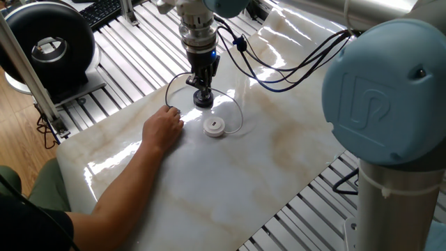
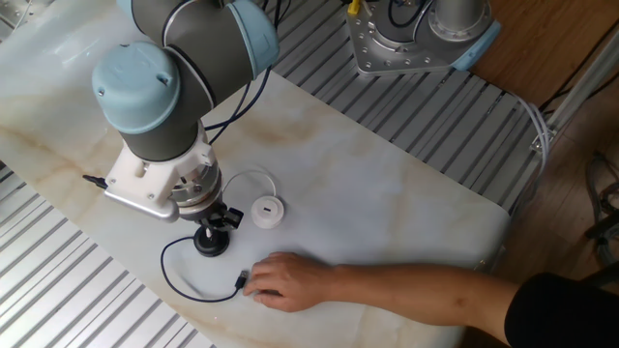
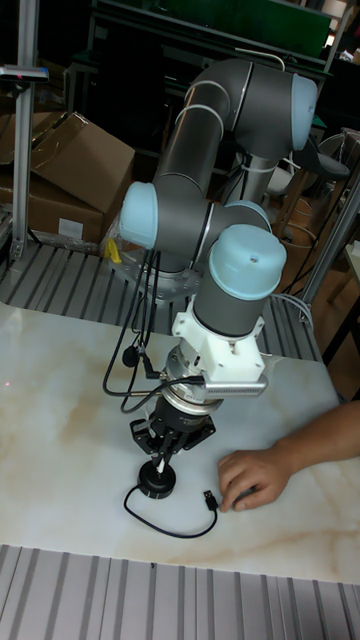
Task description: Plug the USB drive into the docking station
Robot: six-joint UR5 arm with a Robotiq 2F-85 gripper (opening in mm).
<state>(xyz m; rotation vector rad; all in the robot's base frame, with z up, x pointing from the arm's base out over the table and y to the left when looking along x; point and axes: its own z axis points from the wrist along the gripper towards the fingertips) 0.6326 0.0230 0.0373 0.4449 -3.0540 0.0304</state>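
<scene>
Not plugged yet: end effector (image 1: 202, 89) down over small black round docking puck (image 1: 203, 99), jaws closed on small white piece, w/ small white round USB puck (image 1: 214, 127) untouched, center frame on marble worktop (image 1: 279, 153).

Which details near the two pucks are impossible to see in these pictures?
- White puck: absent from the tall fixed view, hidden behind the arm.
- Black cable's plug: partly under the person's hand.
</scene>
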